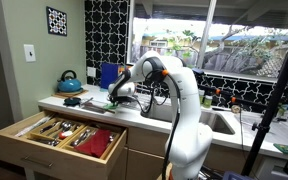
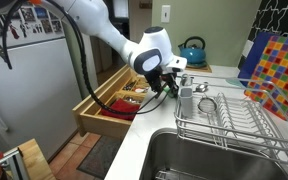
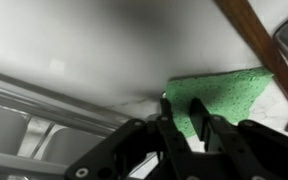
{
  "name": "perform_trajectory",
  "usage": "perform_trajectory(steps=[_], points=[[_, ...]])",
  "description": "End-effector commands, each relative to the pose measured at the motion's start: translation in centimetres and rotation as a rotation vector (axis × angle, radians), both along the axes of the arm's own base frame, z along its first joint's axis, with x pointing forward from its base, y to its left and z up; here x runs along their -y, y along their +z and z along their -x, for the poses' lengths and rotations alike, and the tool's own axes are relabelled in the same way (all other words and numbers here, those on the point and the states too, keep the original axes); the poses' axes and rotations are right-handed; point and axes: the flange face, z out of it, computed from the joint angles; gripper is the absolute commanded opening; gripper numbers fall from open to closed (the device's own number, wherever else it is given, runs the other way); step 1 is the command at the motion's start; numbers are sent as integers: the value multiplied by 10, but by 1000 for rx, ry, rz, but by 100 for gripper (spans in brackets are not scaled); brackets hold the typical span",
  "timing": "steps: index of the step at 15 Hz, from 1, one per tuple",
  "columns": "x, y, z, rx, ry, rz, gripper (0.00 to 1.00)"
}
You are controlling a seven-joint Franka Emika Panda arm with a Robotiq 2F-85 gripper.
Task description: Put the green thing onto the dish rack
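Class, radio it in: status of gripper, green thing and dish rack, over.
Gripper down at counter, fingers straddling edge of green thing; grip unconfirmed. Green thing not yet on dish rack. No obstacle seen between.

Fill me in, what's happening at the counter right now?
The arm has its tool down at the white counter, with the fingers straddling one edge of the green sponge. The wrist view does not show whether they are clamped on it. The sponge is not yet on the dish rack, which sits beside the sink. The cutlery drawer below the counter is open.
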Motion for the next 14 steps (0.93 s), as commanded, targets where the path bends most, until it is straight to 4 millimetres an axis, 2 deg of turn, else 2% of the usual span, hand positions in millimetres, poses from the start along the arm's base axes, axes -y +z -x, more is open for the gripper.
perform_trajectory(steps=[1,2,4,5,9,14], points=[[-4,18,11,-40,18,-9,8],[-5,22,12,-49,17,-10,9],[-4,30,13,-61,14,-13,4],[-5,32,14,-67,14,-18,7],[-6,49,17,-73,17,-34,5],[-9,89,30,-92,33,-32,5]])
